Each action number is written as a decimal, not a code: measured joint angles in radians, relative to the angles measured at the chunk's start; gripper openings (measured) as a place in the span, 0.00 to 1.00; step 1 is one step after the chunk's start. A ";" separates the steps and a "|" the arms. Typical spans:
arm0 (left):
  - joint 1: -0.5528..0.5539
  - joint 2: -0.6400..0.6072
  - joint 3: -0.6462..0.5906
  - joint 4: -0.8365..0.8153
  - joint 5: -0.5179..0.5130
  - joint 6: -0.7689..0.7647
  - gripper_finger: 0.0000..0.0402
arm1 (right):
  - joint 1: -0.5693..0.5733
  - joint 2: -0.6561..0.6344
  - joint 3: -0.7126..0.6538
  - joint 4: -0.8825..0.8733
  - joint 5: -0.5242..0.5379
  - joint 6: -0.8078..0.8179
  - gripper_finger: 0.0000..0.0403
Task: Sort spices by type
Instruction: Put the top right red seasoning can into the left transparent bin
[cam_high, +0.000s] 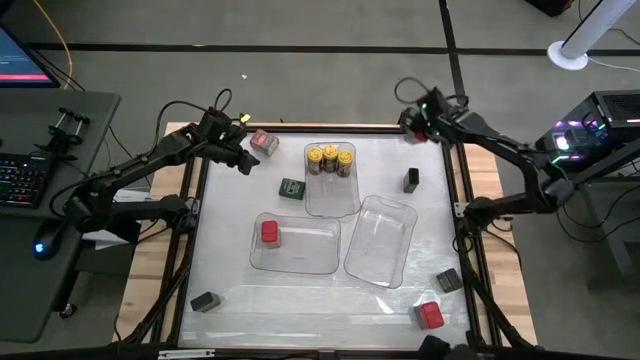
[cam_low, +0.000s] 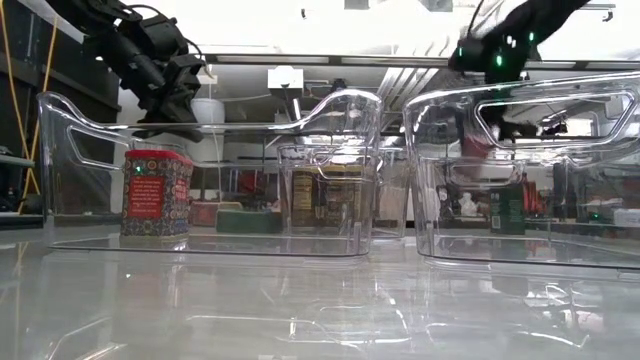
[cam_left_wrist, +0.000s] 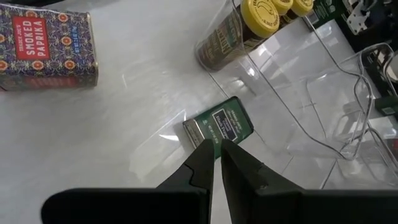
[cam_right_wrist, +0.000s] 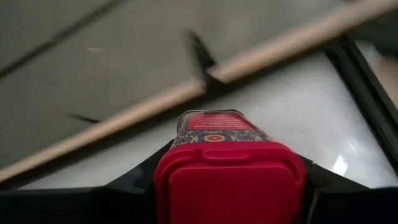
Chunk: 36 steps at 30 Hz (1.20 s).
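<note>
My right gripper (cam_high: 410, 122) hangs over the table's far right corner, shut on a red square-topped spice tin (cam_right_wrist: 227, 165). My left gripper (cam_left_wrist: 216, 158) is shut and holds nothing; it hovers at the far left, above a dark green spice block (cam_left_wrist: 219, 124) lying flat on the table. A paprika tin (cam_high: 264, 142) lies on its side beside that gripper. Three yellow-lidded jars (cam_high: 330, 158) stand in the far clear tray (cam_high: 332, 200). One red tin (cam_high: 269, 232) stands in the near left tray (cam_high: 300, 262). My right gripper pinches the red tin between its two fingers, one on each side wall (cam_right_wrist: 163, 163) near the lid end. The red lid (cam_right_wrist: 230, 186) faces back toward the wrist and the tin's body points away along the fingers. The tin is lifted clear of the table.
An empty clear tray (cam_high: 385, 262) lies right of centre. Loose spices sit on the table: a dark block (cam_high: 411, 180) at the right, another (cam_high: 449, 280) and a red one (cam_high: 429, 315) near the front right, and a grey one (cam_high: 205, 301) at the front left.
</note>
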<state>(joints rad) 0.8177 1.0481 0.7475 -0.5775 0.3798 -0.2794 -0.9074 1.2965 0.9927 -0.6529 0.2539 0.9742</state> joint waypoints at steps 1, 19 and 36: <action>0.000 0.000 0.000 -0.002 0.000 0.000 0.05 | 0.016 -0.011 0.027 0.015 -0.008 -0.032 0.48; -0.168 -0.201 0.000 -0.190 0.064 -0.099 0.05 | 0.704 0.276 0.437 0.372 -0.326 -0.430 0.48; -0.225 -0.550 0.000 -0.309 0.069 0.053 0.05 | 0.970 0.866 1.218 -0.352 -0.190 -0.043 0.48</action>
<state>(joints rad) 0.5930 0.4984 0.7475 -0.8861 0.4488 -0.2260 0.0625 2.1626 2.2104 -1.0046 0.0642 0.9311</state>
